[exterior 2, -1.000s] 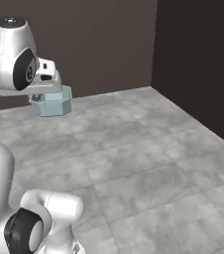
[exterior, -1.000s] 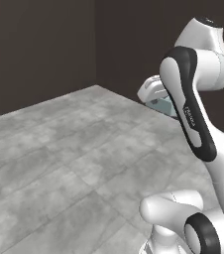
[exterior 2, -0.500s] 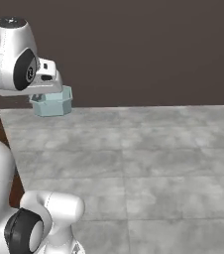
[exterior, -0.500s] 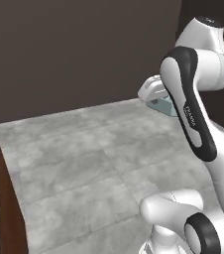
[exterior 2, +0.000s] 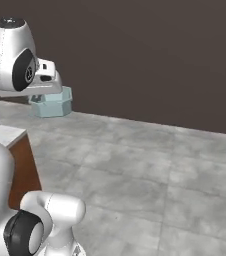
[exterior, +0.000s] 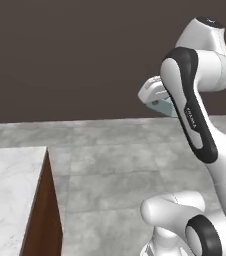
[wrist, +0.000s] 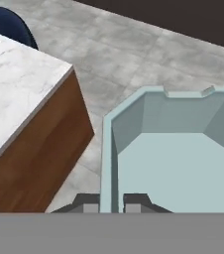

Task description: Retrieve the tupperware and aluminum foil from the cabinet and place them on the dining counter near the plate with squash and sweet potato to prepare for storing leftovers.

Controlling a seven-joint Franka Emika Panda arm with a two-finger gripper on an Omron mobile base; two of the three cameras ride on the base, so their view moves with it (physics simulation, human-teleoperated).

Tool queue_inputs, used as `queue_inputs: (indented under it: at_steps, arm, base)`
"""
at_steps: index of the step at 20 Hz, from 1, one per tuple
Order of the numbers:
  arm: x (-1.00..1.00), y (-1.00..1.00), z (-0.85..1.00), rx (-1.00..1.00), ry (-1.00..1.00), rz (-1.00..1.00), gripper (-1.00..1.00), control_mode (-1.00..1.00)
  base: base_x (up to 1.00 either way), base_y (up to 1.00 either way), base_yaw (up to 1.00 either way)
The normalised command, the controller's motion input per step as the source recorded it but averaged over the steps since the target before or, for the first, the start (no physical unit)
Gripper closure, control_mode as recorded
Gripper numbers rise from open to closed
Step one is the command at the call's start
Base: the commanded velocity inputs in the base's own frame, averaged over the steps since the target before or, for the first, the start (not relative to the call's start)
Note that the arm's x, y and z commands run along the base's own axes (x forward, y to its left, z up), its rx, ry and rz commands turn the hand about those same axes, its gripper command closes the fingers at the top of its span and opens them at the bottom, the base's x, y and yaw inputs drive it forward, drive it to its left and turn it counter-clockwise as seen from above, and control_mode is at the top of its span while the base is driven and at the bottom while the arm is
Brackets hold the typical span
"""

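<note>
Left base view: tupperware [exterior: 163,106] carried high at 2 o'clock; dining counter [exterior: 10,175] corner at 8 o'clock.

Right base view: gripper [exterior 2: 49,96] at 10 o'clock, clamped on tub wall.

Hand view: finger tips [wrist: 134,201] pinch the wall; blue stool [wrist: 9,25] at 11 o'clock.

Judgement: tub fetched, unplaced; foil pending. Legible writing: "FRANKA" on the arm.

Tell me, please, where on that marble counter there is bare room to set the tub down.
The dining counter top is bare marble from its wood-sided corner back to the blue stool at its far edge. Nothing looks crowded in the visible part. The gripper, shut on a wall of the tupperware, is off the corner, over grey floor.
</note>
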Motion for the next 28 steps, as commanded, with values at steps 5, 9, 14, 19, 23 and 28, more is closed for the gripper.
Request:
queue_inputs:
  at_steps: [5,9,14,19,23,28]
  arm:
    - [0.0,0.0,0.0,0.0,0.0,0.0,1.0,1.0]
    - [0.0,0.0,0.0,0.0,0.0,0.0,1.0,1.0]
    - [0.0,0.0,0.0,0.0,0.0,0.0,1.0,1.0]
    - [0.0,0.0,0.0,0.0,0.0,0.0,1.0,1.0]
    - [0.0,0.0,0.0,0.0,0.0,0.0,1.0,1.0]
    - [0.0,0.0,0.0,0.0,0.0,0.0,1.0,1.0]
  base:
    - [1.0,-0.58,0.42]
    - [1.0,-0.68,0.4]
    - [1.0,-0.58,0.42]
    - [1.0,-0.32,0.51]
    - [1.0,-0.13,0.59]
    - [1.0,-0.1,0.62]
